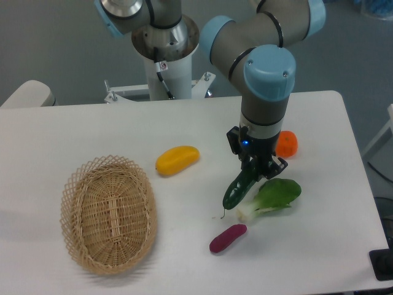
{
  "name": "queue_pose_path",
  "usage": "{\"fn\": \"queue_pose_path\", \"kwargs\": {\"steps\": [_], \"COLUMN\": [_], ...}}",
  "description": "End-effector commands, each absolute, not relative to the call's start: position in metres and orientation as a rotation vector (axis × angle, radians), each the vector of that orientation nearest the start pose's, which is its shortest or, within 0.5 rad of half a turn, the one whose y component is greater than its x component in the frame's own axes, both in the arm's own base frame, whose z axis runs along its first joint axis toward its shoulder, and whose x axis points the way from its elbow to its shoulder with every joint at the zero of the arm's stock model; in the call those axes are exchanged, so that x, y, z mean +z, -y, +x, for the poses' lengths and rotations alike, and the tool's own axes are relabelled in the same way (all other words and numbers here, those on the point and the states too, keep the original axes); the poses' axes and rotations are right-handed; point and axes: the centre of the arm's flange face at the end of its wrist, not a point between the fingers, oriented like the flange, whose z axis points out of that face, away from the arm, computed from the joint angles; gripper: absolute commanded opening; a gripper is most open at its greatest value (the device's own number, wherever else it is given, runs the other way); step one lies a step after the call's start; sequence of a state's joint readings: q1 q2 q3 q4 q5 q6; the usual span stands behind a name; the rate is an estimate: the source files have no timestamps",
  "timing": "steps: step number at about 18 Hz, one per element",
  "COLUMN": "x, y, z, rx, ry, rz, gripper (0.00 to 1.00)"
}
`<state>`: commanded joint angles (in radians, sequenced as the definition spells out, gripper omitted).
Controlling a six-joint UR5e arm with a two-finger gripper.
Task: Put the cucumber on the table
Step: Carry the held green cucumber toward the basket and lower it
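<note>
A: Where is the cucumber found?

B: It is held at its upper end by the gripper, whose jaws are closed on it. It hangs tilted, stem tip down, just beside the bok choy on the side toward the basket. Whether the tip is touching the worktop cannot be told.

A: Which step is judged to be in hand?

B: The setting-down. The cucumber is still held, and how much of the lowering is left cannot be told.

A: What is called for next?

B: A lowering until the cucumber rests on the worktop, then the jaws are to be opened and the gripper lifted straight up. Care is needed, since the bok choy lies just beside the cucumber and the purple piece is near, below its tip. The yellow piece and the orange are farther from the cucumber.
</note>
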<state>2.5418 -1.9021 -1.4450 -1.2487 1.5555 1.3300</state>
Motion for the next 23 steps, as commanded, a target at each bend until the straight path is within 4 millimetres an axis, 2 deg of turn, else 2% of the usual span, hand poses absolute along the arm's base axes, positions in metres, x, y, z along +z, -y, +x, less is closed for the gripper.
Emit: {"fn": "queue_pose_path", "kwargs": {"steps": [5,11,16,19,21,23], "x": [0.397,0.382,0.355,0.340,0.327,0.305], "y": [-0.475,-0.492,-0.521,-0.525,-0.524,-0.520], "z": [-0.443,-0.433,-0.410,-0.402,-0.397,-0.387], "rx": [0.159,0.174,0.181,0.147,0.125,0.089], "ry": [-0.543,-0.423,-0.190,-0.015,0.030,0.030], "rz": [-3.024,-3.039,-3.038,-3.050,-3.060,-3.078], "gripper": [0.16,0.16,0.16,0.16,0.16,0.16]}}
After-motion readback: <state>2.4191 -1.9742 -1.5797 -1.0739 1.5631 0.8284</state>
